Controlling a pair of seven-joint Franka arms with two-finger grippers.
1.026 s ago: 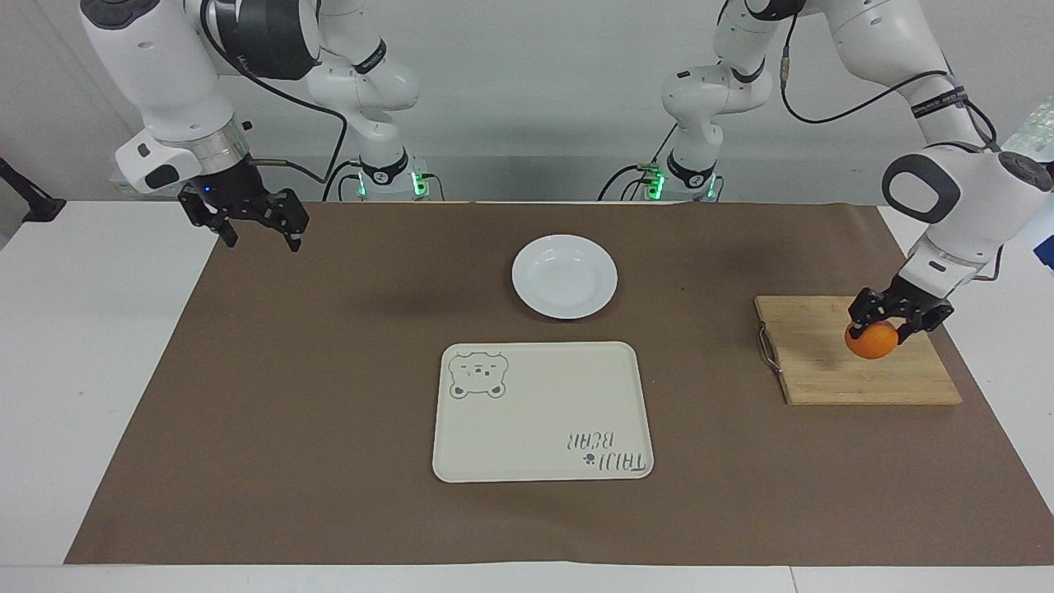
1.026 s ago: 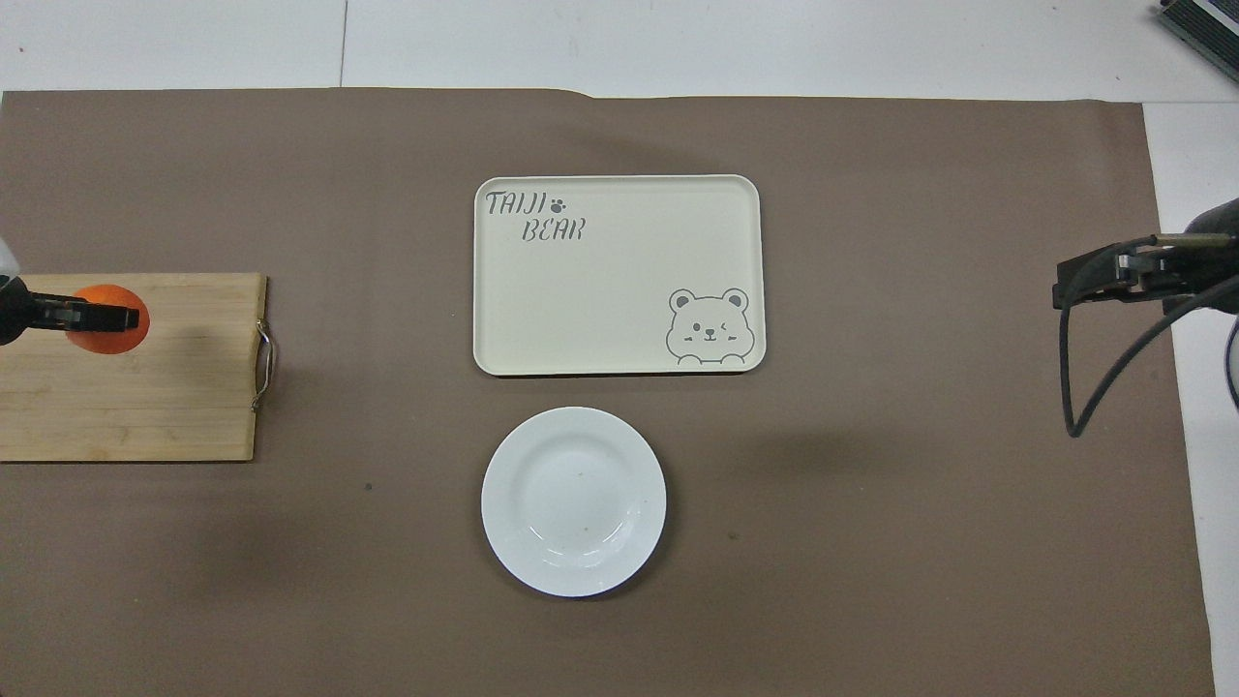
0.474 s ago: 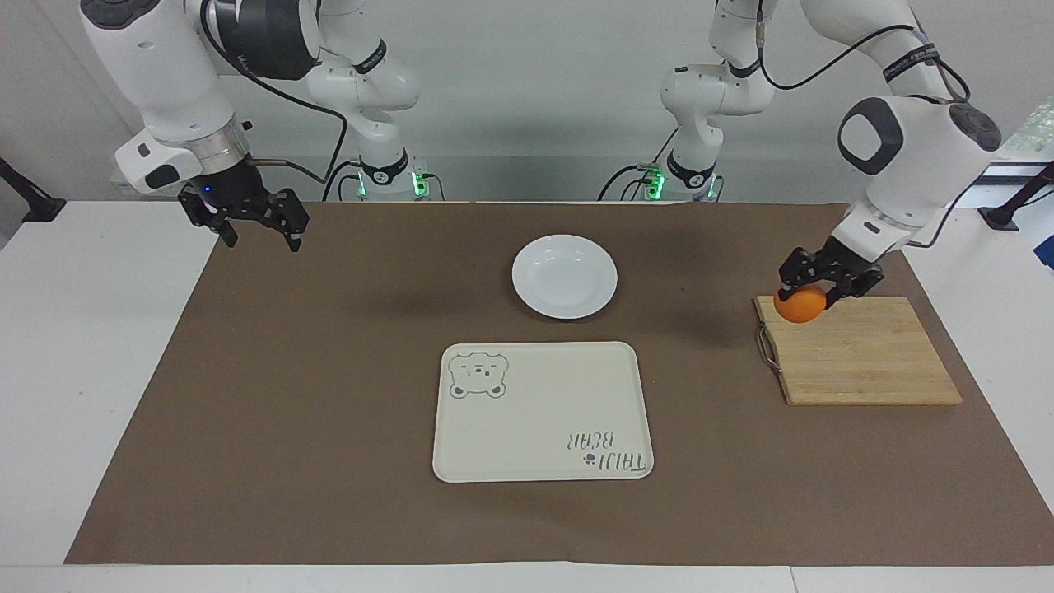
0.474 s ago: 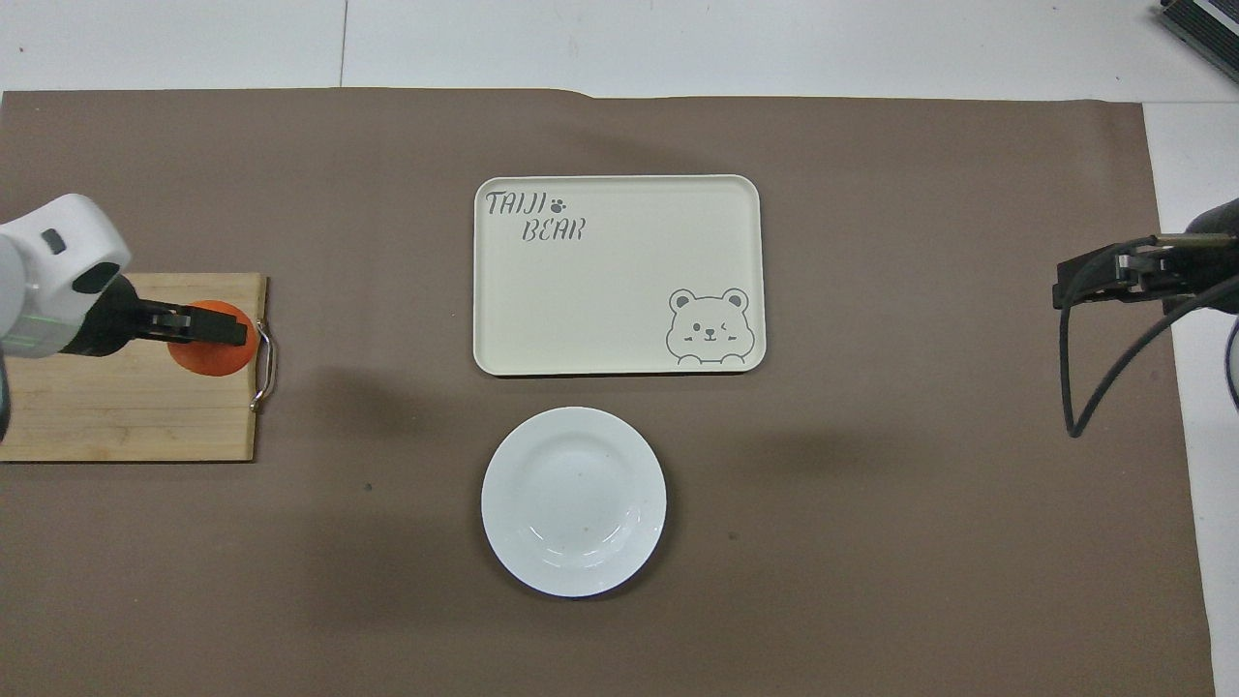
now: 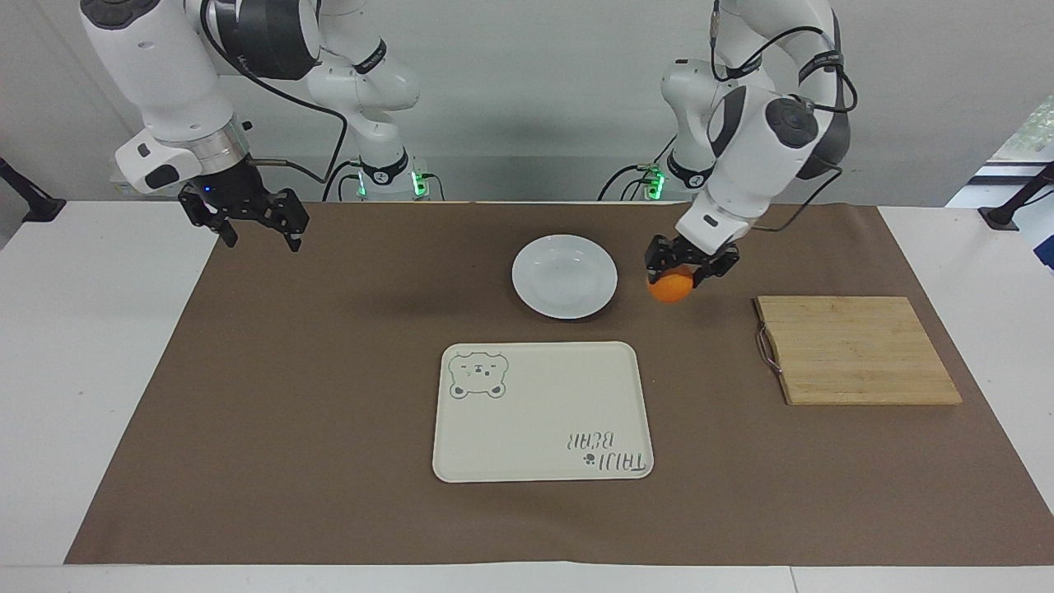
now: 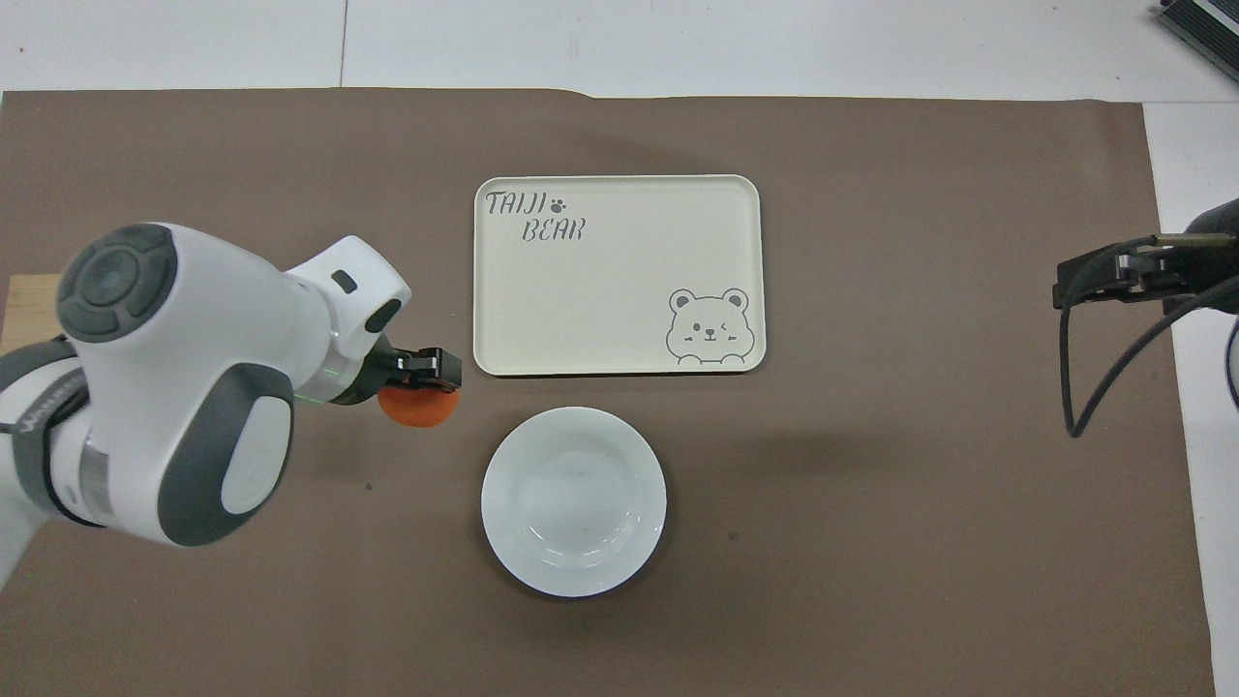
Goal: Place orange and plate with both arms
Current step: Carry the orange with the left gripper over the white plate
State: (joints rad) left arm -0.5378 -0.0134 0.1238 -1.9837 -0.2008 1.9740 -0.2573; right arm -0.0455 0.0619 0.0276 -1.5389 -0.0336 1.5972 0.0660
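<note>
From the facing camera, the left arm bends down from its base with its wrist tilted toward the middle of the table. The left gripper [image 5: 690,269] points downward, its fingers clamped on the orange [image 5: 669,287], which hangs in the air over the brown mat [image 5: 329,412] just beside the plate [image 5: 565,276], between the plate and the wooden board [image 5: 856,350]. The plate rests on the mat, nearer to the robots than the tray [image 5: 542,412]. The right arm waits, elbow high, forearm slanting down; the right gripper [image 5: 259,231] hangs over the mat's edge at its own end of the table, its fingers spread wide with nothing between them.

From overhead, the left arm's bulky wrist covers much of the board. The left gripper [image 6: 426,368] reaches sideways toward the tray [image 6: 619,276], and the orange [image 6: 418,407] shows under its fingers, over bare mat between the tray's corner and the plate [image 6: 573,500]. The right gripper [image 6: 1094,279] shows only partly at the picture's edge.
</note>
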